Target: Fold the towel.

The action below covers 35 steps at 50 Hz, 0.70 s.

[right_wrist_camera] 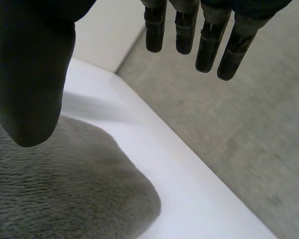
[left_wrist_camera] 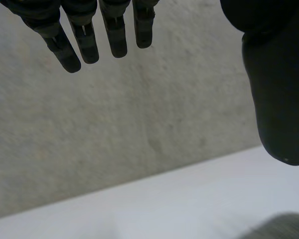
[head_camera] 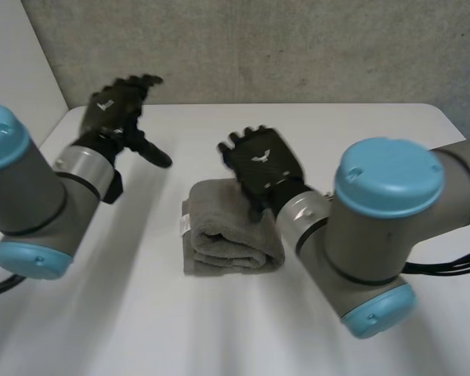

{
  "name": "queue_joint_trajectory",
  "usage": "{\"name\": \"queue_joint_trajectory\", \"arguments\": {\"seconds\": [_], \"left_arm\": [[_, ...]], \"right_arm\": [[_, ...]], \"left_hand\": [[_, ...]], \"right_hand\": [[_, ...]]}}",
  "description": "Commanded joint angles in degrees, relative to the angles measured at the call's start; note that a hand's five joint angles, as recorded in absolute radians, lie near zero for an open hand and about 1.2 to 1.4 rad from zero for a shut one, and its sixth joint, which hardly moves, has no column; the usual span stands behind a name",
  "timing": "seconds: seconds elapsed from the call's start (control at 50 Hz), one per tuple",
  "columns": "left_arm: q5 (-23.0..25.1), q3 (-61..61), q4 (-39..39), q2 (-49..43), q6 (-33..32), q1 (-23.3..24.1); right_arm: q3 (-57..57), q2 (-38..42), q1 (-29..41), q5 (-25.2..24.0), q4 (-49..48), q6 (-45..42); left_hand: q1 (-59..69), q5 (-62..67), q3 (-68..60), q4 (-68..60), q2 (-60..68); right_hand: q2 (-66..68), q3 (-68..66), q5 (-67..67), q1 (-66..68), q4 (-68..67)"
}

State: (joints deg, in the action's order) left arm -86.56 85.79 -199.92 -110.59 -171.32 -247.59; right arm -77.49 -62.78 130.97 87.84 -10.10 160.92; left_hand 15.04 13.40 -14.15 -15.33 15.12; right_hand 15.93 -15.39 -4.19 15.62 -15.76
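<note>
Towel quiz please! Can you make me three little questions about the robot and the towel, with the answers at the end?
1. True or false: the left hand is gripping the grey towel.
2. How does the towel lie on the white table? A) spread out flat B) folded into a small bundle C) hanging over the edge
3. Fill in: the ___ hand is the one right by the towel, with its fingers straight.

Key
1. False: it is up off to the side, open, holding nothing.
2. B.
3. The right hand.
</note>
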Motion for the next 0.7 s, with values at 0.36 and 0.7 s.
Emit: {"name": "queue_joint_trajectory", "arguments": {"seconds": [0.36, 0.7], "left_arm": [[-0.27, -0.71, 4.27, -17.29, -11.92, 7.12], [-0.62, -8.52, 14.09, 2.55, -5.79, 7.82]], "right_arm": [[3.22, 14.44, -7.31, -0.39, 2.98, 4.66], [5.24, -7.06, -10.72, -1.45, 9.66, 12.99]], "left_hand": [[-3.48, -11.84, 2.58, 3.76, -3.56], [-4.15, -12.51, 3.26, 4.44, -4.23]], "right_hand": [[-5.93, 5.39, 4.19, -5.62, 5.76], [-5.93, 5.39, 4.19, -5.62, 5.76]]}}
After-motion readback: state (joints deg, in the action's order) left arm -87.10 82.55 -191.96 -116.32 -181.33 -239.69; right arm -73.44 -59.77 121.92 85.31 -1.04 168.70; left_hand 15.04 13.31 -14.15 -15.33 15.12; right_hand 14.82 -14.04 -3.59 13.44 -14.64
